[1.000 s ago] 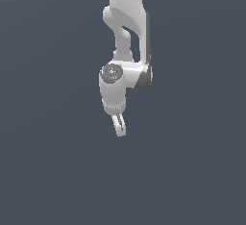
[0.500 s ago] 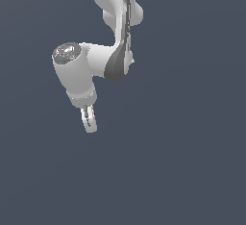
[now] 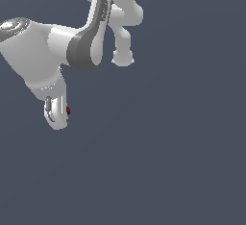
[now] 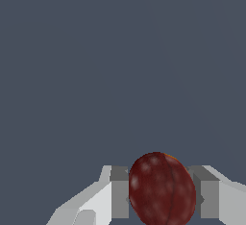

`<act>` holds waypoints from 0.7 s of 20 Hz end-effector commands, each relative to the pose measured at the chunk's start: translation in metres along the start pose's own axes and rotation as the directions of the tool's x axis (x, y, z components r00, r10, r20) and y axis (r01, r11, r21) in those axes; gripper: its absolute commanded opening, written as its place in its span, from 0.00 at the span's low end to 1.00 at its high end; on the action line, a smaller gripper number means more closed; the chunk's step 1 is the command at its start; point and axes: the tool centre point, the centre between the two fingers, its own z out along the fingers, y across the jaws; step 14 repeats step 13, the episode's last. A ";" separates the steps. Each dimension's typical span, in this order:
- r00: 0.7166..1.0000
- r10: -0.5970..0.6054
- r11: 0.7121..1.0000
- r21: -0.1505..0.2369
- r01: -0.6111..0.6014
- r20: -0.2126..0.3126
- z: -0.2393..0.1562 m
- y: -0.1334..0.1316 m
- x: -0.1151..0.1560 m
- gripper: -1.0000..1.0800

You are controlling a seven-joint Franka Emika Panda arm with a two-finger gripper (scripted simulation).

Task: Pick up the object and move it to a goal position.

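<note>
- Dark red and glossy, with a faint seam, the object (image 4: 162,190) looks like a roundish fruit to us.
- We see it low in the wrist picture, and at the exterior view's lower left.
- Our gripper (image 3: 57,113) pinches it between both grey pads (image 4: 119,193).

- Both views show only a flat, uniform dark blue-grey backdrop (image 3: 182,147); whether it is a floor or a desk cannot be told.
- No edge, seam or shadow marks it.
- Nothing visibly lies on it.
</note>
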 end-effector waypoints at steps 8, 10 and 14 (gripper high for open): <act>1.000 -0.002 1.000 -0.001 0.002 0.001 -0.022 0.000 0.031 0.00; 1.000 -0.002 1.000 -0.001 0.002 0.001 -0.023 0.000 0.033 0.00; 1.000 -0.002 1.000 -0.001 0.002 0.001 -0.024 0.000 0.034 0.00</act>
